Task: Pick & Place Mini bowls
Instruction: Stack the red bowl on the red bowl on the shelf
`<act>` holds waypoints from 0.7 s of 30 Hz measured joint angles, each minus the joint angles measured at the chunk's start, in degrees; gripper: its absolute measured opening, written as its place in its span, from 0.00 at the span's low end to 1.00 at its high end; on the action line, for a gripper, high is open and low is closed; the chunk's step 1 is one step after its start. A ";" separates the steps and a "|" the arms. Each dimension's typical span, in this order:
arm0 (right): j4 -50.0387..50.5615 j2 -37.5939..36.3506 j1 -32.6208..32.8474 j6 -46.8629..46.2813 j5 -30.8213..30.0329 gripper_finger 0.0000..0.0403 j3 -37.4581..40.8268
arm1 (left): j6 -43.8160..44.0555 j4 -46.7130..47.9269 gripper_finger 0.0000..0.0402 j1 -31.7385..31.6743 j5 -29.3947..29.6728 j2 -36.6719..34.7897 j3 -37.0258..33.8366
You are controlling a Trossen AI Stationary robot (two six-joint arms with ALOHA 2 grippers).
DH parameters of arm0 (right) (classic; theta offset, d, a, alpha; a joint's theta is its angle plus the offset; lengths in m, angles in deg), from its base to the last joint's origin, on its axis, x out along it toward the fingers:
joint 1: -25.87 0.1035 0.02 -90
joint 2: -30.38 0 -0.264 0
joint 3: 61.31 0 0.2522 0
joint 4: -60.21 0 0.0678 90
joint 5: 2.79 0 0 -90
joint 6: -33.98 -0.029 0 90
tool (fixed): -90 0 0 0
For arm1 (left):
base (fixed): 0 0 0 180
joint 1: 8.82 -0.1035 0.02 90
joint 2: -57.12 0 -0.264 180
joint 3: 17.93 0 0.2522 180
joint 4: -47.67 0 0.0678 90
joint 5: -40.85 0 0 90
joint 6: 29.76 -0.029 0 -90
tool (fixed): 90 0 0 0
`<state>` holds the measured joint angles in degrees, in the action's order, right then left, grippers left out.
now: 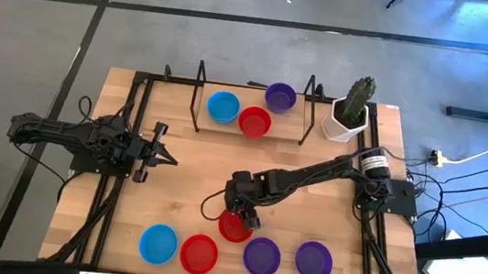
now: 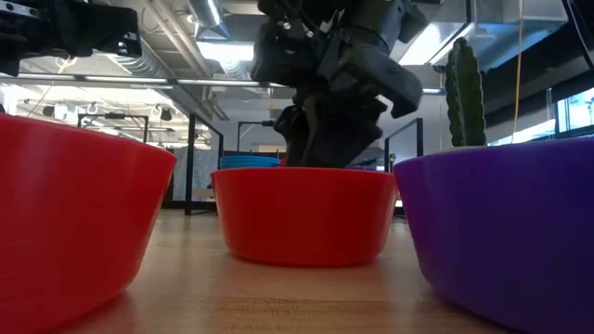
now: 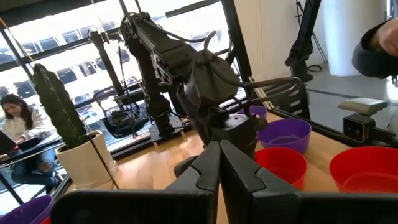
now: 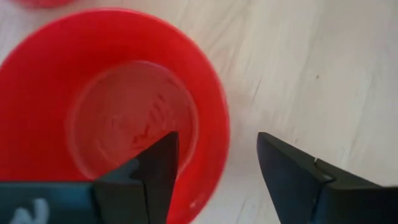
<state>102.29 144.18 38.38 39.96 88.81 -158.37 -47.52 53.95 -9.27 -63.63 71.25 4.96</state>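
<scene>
- Mini bowls: one red bowl (image 1: 235, 227) sits on the tabletop (image 1: 184, 176) just behind the front row.
- Right gripper (image 4: 217, 155) fingers spread, straddling its rim.
- Left gripper (image 1: 168, 157) fingers closed, empty, at the left.

Bare table (image 1: 185, 172) between arms; front bowls (image 1: 258, 256) crowd.

Glossy smooth plastic red bowl (image 4: 112, 99); pale matt wood table (image 4: 311, 68)

Pretty standard lab space: grey concrete floor (image 1: 236, 48) with dark seams, light wood table (image 1: 186, 163), big windows (image 3: 74, 68) letting daylight in, exposed ceiling ducts (image 2: 167, 70), and a person (image 3: 18, 127) sitting by the windows.
</scene>
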 joint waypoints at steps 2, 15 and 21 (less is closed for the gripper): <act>0.05 0.00 -0.33 -0.45 -0.02 0.48 0.01 | 0.00 0.00 0.02 0.00 0.00 0.02 0.00; 2.32 0.37 -2.83 -1.58 0.32 0.06 0.06 | -0.11 0.00 0.02 0.00 0.02 0.00 0.00; 2.22 -0.20 -4.58 -1.12 2.27 0.04 0.03 | -0.09 0.00 0.02 -0.01 0.02 0.00 0.00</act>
<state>104.52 143.98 33.80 38.85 91.09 -158.34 -47.62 53.95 -9.27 -63.61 71.25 4.96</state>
